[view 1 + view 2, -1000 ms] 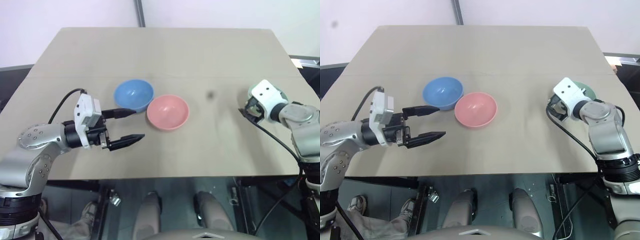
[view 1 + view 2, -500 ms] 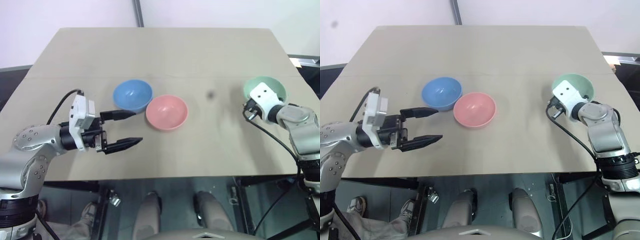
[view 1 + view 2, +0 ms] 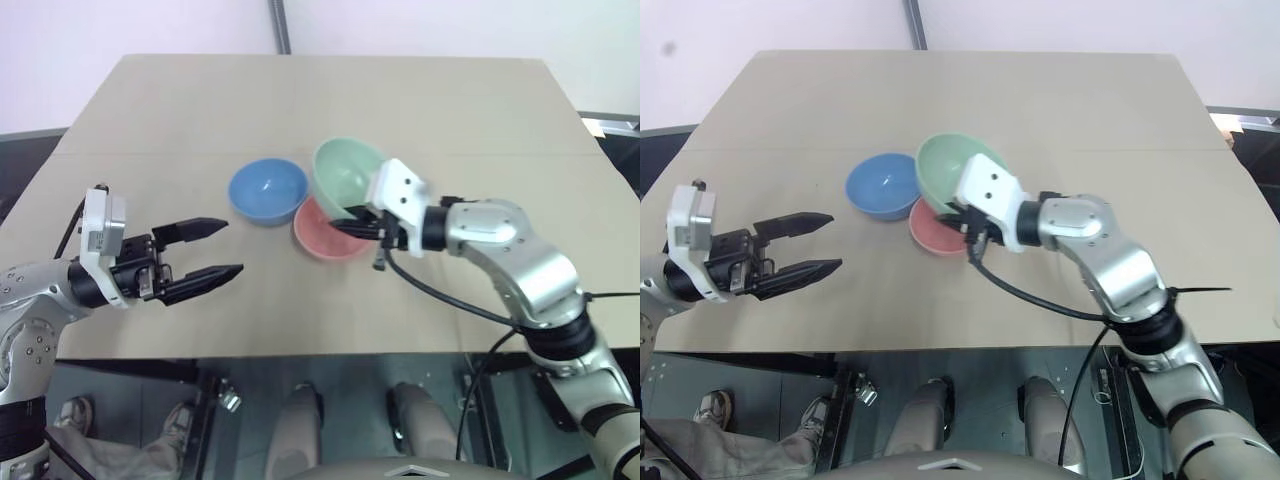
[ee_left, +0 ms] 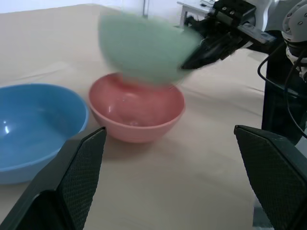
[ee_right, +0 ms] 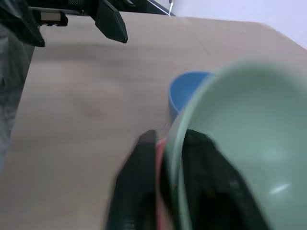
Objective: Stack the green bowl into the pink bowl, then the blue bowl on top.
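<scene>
I am seeing the green bowl [image 3: 347, 176] hanging in the air, tilted, directly over the pink bowl [image 3: 325, 238] and not yet nested in it; part of the pink bowl's rim is showing below it on the near side. My right gripper [image 3: 352, 224] is gripping the green bowl by its rim, one black finger inside and one outside, as the right wrist view is showing clearly. The pink bowl is sitting upright on the tan table [image 3: 450, 110], and I am taking it as my reference. The blue bowl [image 3: 267, 190] is standing just beside the pink bowl on its left, rim nearly touching; whether they actually touch I cannot tell. My left gripper [image 3: 208, 249] is hovering well to the left of the pink bowl and nearer to me, its two fingers spread wide apart with nothing between them, pointing toward the bowls
</scene>
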Robot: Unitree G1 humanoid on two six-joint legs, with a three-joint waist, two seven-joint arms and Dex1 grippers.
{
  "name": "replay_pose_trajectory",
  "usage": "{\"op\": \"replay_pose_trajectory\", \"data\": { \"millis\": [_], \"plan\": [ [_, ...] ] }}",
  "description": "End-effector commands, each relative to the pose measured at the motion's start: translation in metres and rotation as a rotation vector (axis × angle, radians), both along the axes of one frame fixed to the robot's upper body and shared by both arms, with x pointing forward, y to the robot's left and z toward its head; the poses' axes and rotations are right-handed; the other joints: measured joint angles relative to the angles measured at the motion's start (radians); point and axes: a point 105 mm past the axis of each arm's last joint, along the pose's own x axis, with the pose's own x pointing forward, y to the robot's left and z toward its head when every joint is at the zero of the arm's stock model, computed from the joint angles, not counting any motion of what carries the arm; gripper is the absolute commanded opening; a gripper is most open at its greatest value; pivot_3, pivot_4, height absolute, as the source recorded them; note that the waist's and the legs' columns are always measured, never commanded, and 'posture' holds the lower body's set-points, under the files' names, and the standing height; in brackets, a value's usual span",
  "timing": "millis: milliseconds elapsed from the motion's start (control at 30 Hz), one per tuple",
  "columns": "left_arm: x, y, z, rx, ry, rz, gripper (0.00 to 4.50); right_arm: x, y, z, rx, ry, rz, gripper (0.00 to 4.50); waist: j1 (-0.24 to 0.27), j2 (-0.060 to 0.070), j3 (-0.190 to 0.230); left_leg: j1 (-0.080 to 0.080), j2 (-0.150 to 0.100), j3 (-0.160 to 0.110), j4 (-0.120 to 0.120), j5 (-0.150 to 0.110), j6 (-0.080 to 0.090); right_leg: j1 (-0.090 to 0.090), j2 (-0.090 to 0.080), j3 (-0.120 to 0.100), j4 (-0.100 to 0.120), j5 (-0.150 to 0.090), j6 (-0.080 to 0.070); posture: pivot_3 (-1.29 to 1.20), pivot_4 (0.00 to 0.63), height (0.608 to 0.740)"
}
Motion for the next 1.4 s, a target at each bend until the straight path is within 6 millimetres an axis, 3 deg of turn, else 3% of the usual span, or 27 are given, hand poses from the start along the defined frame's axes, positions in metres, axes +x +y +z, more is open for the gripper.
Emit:
{"op": "replay_pose_trajectory", "data": {
  "millis": [33,100,167,300,367,467,567,800,933,1133,1267,1400],
  "plan": [
    [0.003,0.004,0.005,0.042,-0.058,0.051,4.50,0.002,0.007,-0.002,-0.006,-0.058,0.020,2.60,0.000,0.000,0.000,0.000,0.000,0.000,0.000,0.000,0.000,0.000,0.000,0.000,0.000,0.000,0.000,0.00,0.150,0.740],
    [0.008,0.007,0.004,0.094,-0.083,0.105,4.50,0.000,0.007,-0.001,-0.002,-0.080,0.025,3.78,-0.001,0.000,0.000,0.000,0.000,0.000,-0.001,0.000,0.000,0.000,0.000,0.000,0.000,0.000,0.000,0.00,0.150,0.740],
    [0.017,0.012,0.003,0.176,-0.116,0.189,4.50,-0.002,0.002,0.011,0.029,-0.118,0.020,3.99,-0.001,0.000,0.000,0.000,0.000,0.000,-0.001,0.000,0.000,-0.001,0.000,0.000,0.000,0.000,0.000,0.00,0.150,0.740],
    [0.035,0.012,0.012,0.435,-0.230,0.287,4.50,-0.015,-0.024,0.037,0.094,-0.130,0.034,3.99,0.010,0.000,0.000,-0.001,0.000,0.000,-0.001,0.000,0.000,-0.001,0.000,0.000,0.000,0.000,0.000,0.00,0.150,0.740],
    [0.039,0.012,0.016,0.525,-0.231,0.287,4.50,-0.018,-0.033,0.038,0.085,-0.127,0.017,3.99,0.016,-0.001,0.000,-0.001,0.000,-0.001,-0.001,0.000,0.000,-0.001,0.000,-0.001,-0.001,0.000,0.000,0.00,0.150,0.740],
    [0.046,0.006,0.017,0.777,-0.322,0.148,4.50,-0.023,-0.046,0.037,0.057,-0.141,-0.001,3.99,0.020,0.000,0.001,0.000,0.000,-0.001,-0.001,0.000,0.000,-0.001,0.000,-0.001,-0.001,0.000,0.000,0.00,0.150,0.740],
    [0.066,0.005,0.021,0.966,-0.377,0.087,4.50,-0.023,-0.055,0.037,0.051,-0.147,-0.045,3.99,0.018,0.001,0.001,0.000,0.000,0.001,-0.002,0.000,0.000,-0.001,0.000,0.000,-0.001,0.000,0.000,0.00,0.150,0.740],
    [0.110,-0.016,0.014,1.162,-0.470,-0.069,4.50,-0.020,-0.056,0.040,0.065,-0.169,-0.115,3.99,0.017,0.000,0.001,-0.002,0.000,0.001,-0.002,0.000,0.000,-0.002,0.001,0.001,0.000,0.000,0.000,0.00,0.150,0.740],
    [0.115,-0.026,-0.006,1.216,-0.455,-0.203,4.50,-0.022,-0.060,0.040,0.061,-0.177,-0.153,3.99,0.014,0.000,0.001,-0.013,0.000,-0.001,0.002,0.000,0.000,-0.010,0.001,-0.001,0.001,0.000,0.000,0.00,0.150,0.740],
    [0.113,-0.033,-0.017,1.221,-0.442,-0.313,1.79,-0.024,-0.069,0.038,0.056,-0.176,-0.214,4.09,0.015,0.000,0.001,-0.015,0.000,-0.002,0.002,0.000,0.000,-0.011,0.001,-0.002,0.001,0.000,0.000,0.00,0.150,0.740],
    [0.111,-0.037,-0.004,1.169,-0.459,-0.301,0.03,-0.022,-0.074,0.038,0.058,-0.176,-0.243,4.09,0.016,0.000,0.001,-0.014,0.000,-0.002,0.004,0.000,0.000,-0.010,0.001,-0.003,0.002,0.001,0.000,0.00,0.150,0.740],
    [0.095,-0.040,0.029,1.066,-0.451,-0.318,0.03,-0.021,-0.080,0.037,0.058,-0.177,-0.266,4.09,0.016,0.000,0.001,-0.014,0.000,-0.003,0.005,0.000,0.000,-0.010,0.001,-0.003,0.002,0.001,0.000,0.00,0.150,0.740]
  ]
}}
